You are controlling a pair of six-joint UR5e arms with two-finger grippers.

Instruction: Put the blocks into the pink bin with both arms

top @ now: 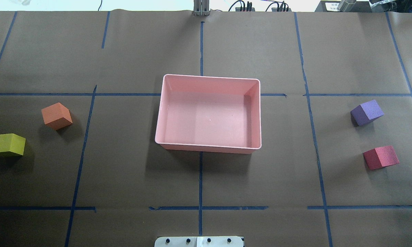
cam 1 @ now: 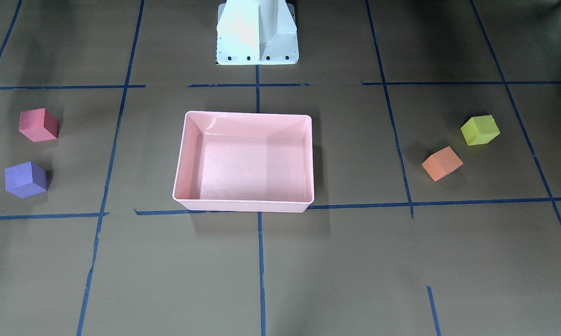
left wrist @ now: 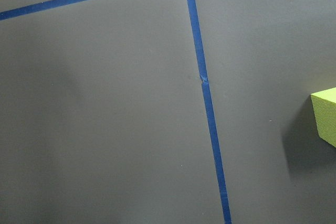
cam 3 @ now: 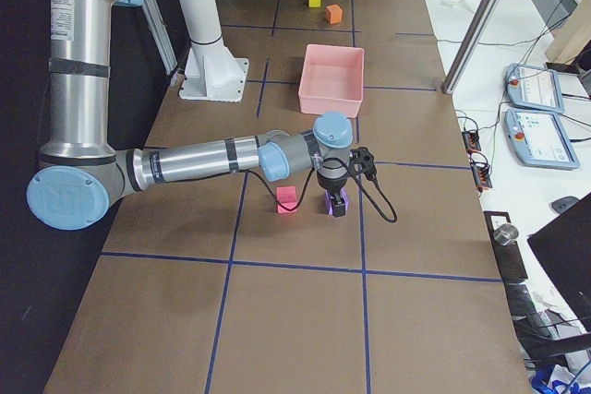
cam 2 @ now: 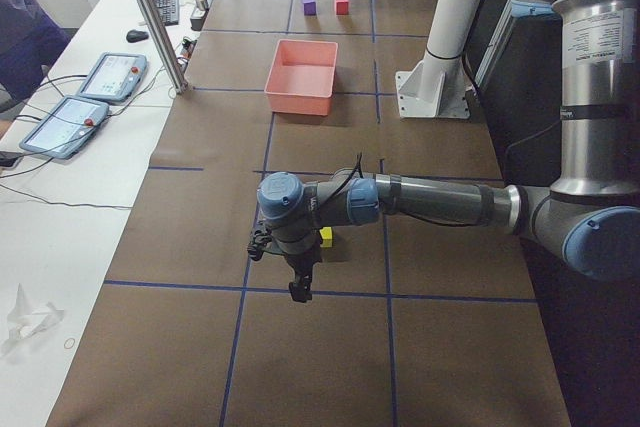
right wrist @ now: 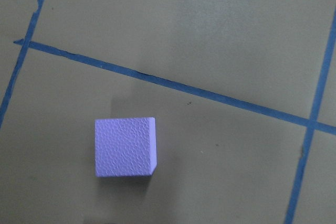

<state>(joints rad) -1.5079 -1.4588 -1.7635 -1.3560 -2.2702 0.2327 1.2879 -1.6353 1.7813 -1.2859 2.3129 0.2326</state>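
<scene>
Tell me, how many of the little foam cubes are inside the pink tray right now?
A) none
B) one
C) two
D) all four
A: the pink bin holds nothing, while the red block, purple block, orange block and yellow-green block all lie outside it, two on each side.

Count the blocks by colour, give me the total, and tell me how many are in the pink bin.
Red block: 1
Purple block: 1
Orange block: 1
Yellow-green block: 1
Total: 4 blocks, all on the table; 0 in the bin.
</scene>
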